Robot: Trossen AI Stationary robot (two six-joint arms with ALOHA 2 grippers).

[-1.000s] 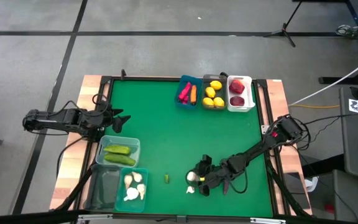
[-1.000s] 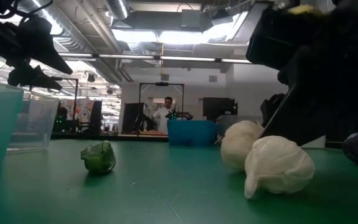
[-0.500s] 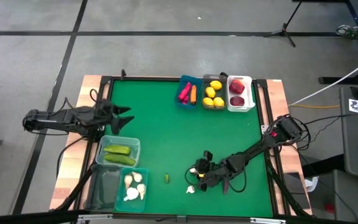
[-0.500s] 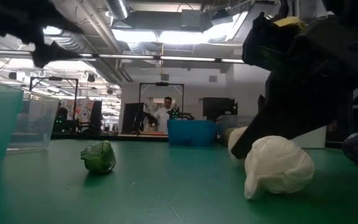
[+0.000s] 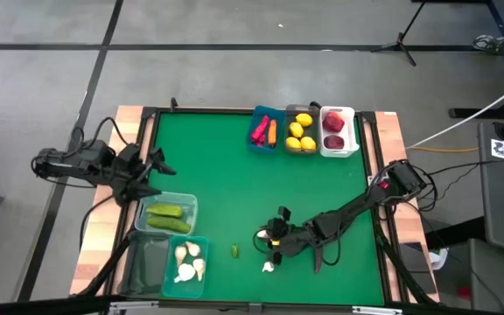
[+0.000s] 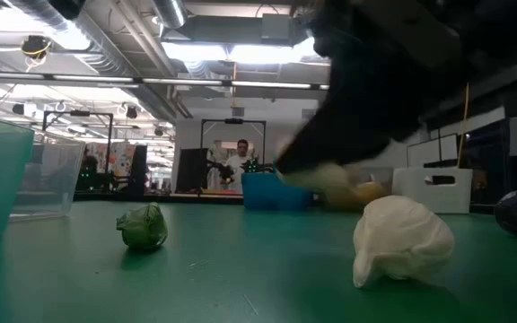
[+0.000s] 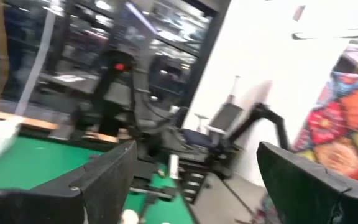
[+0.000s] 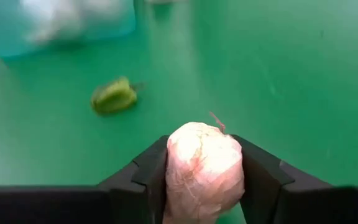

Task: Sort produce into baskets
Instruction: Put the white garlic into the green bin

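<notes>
R gripper [image 8: 204, 186] clamped a garlic bulb [image 8: 204, 168]; L gripper [image 5: 151, 166] rose open, far left. Best lift clear, go left, release over teal bin [image 5: 201, 245] w/ other garlic.

Right arm reaches low and nearly flat across the counter's near side; right pincer [image 5: 274, 238] at its far end, fingers [image 8: 263, 177] clamped on a white garlic bulb [image 8: 204, 163] sitting between them. Left arm lies along the counter's left edge; left pincer [image 5: 151, 166] well clear of the right one, fingers spread wide, empty.
</notes>
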